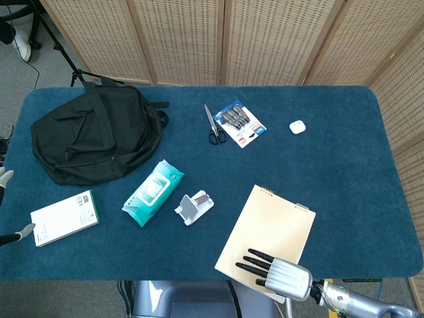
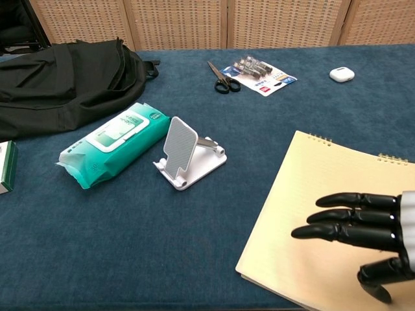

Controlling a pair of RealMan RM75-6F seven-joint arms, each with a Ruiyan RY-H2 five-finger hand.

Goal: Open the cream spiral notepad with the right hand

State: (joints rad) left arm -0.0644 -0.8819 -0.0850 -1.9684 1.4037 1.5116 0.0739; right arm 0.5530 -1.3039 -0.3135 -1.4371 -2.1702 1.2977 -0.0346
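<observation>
Right hand point(image 1: 275, 273) on notepad point(image 1: 271, 228)

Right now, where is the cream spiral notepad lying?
In the head view, the cream spiral notepad lies closed at the table's near right edge, right of the white phone stand, its near end under the right hand.

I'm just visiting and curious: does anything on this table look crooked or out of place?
The cream notepad lies askew, its near corner hanging over the table's front edge under the right hand.

No text can be read anywhere. The teal wet-wipes pack point(image 2: 111, 142), the clip card point(image 2: 259, 73) beside the scissors, and the white-and-green box point(image 1: 65, 218) at lower left carry print too small to make out.
</observation>
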